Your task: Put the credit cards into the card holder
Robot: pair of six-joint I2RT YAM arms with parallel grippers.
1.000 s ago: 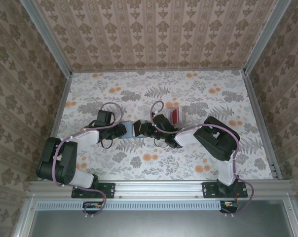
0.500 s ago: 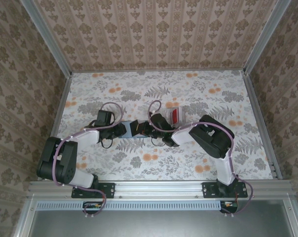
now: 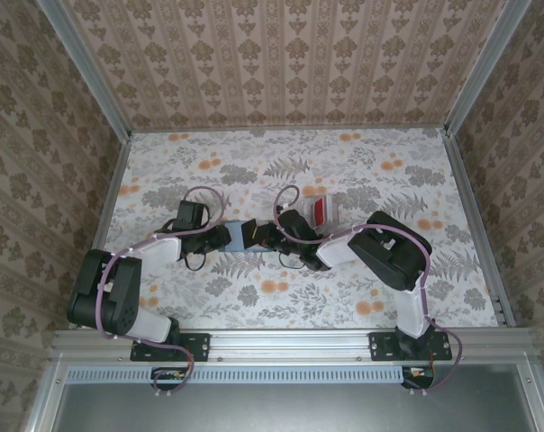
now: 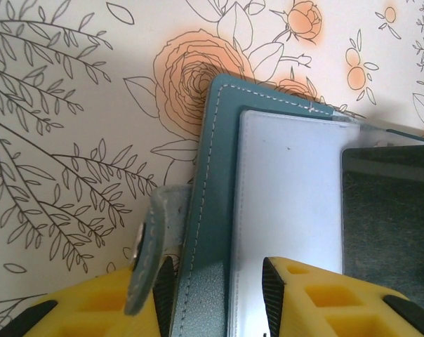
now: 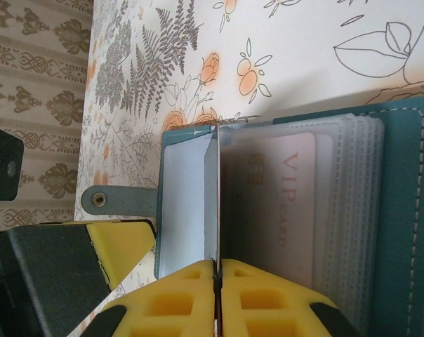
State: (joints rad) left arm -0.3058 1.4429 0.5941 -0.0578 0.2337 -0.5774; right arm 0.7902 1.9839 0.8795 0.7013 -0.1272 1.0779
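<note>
Tiny shift, right gripper (image 5: 215, 272) edging slightly right, black card (image 5: 216, 203) pinched edge-on, left gripper (image 4: 217, 286) still part open over card holder (image 4: 210, 182).

My hand (image 4: 217, 293) is part open over the teal card holder (image 4: 210, 182) by its stitched edge, with a yellow finger (image 4: 317, 305) on either side. Its pale inner sleeve (image 4: 289, 210) faces me, and the snap strap (image 4: 152, 242) curls over the floral counter (image 4: 64, 105).

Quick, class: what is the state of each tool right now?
Left tool: jaws apart over the card holder cover; grip cannot be told.
Right tool: closed on a black credit card, seen nearly edge-on.
</note>
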